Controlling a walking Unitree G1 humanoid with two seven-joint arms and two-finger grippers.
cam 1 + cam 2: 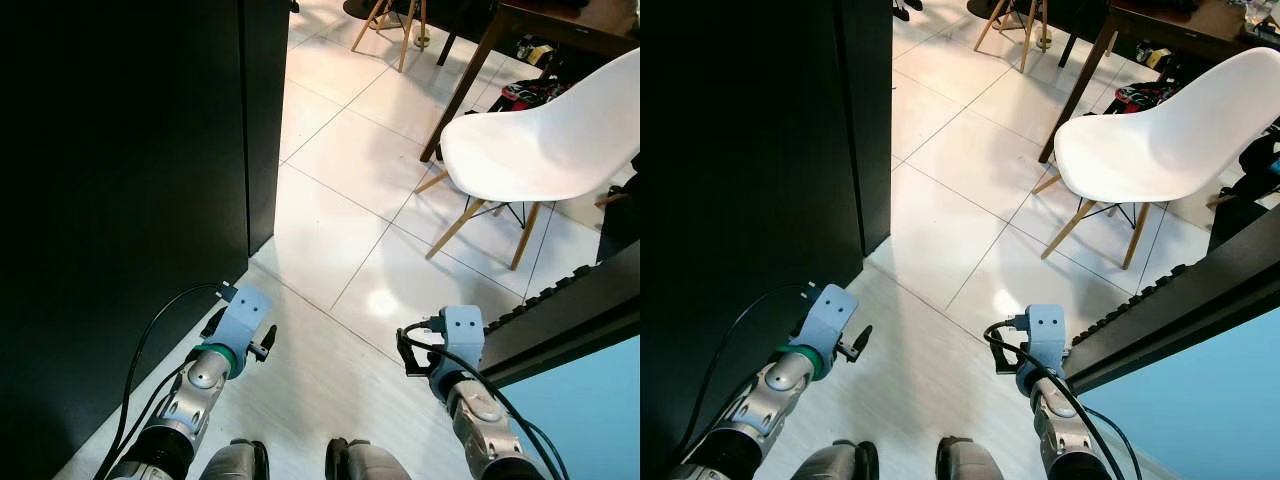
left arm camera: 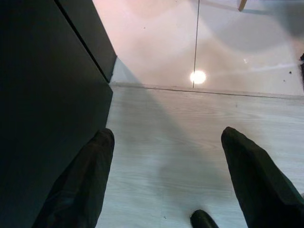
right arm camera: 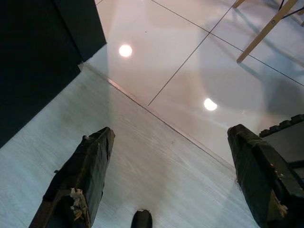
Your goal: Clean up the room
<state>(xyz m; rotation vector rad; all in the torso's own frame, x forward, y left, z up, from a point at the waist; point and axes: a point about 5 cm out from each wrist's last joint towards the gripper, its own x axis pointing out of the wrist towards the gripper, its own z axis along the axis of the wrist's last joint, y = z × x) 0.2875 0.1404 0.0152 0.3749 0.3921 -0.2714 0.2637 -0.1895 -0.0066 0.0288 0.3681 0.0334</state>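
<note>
I stand on pale wood-look flooring (image 1: 330, 390) at the edge of a white tiled floor (image 1: 340, 170). Both silver arms hang low in front of me, the left arm (image 1: 205, 375) beside a black wall, the right arm (image 1: 470, 390) near a dark door rail. My left gripper (image 2: 167, 135) is open, with bare floor between its black fingers. My right gripper (image 3: 171, 132) is open too and holds nothing. Some red and black items (image 1: 530, 92) lie on the tiles under a table.
A tall black wall or cabinet (image 1: 130, 180) runs along my left. A white shell chair (image 1: 545, 145) with wooden legs stands ahead on the right, beside a dark wooden table (image 1: 545, 25). A dark ribbed rail (image 1: 565, 310) and a blue surface (image 1: 590, 420) close my right side.
</note>
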